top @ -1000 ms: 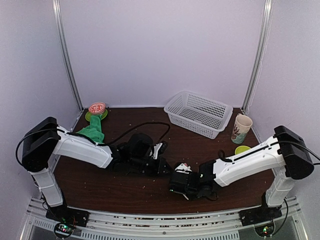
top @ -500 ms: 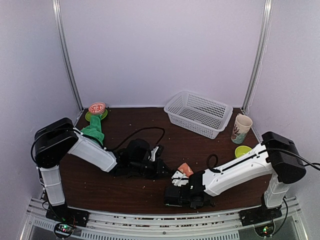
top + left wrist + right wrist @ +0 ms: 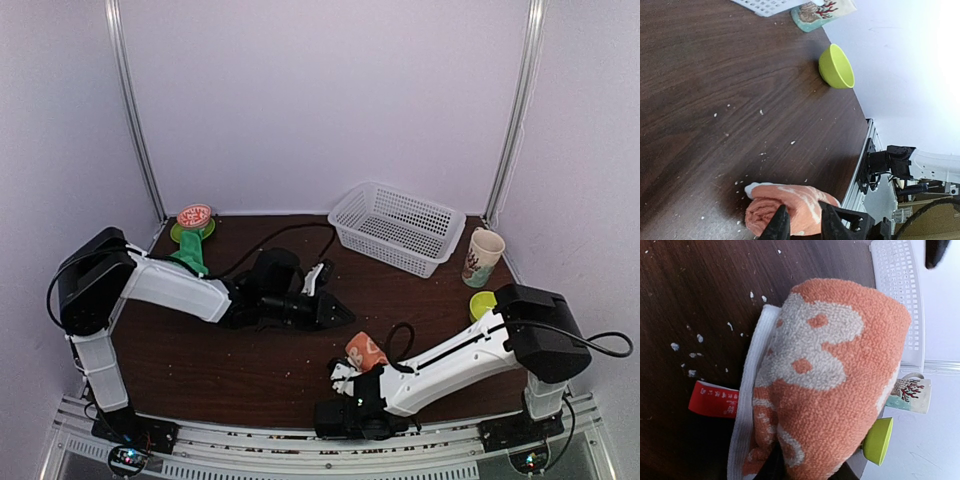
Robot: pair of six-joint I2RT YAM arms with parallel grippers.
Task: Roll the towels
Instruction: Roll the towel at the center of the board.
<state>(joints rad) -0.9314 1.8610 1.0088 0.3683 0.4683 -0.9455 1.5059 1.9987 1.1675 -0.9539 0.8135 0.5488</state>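
Green towel: bunched at back left, well apart from both grippers. Orange towel: rolled, front centre, between right gripper jaws, hold uncertain. Left gripper: slightly parted, empty, roll lying crosswise just beyond its tips

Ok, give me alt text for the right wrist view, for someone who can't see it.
A rolled orange towel with white shapes fills the frame, lying on a dark wooden table, a red label at its white hem. Behind it: a white basket, a mug and a green bowl.
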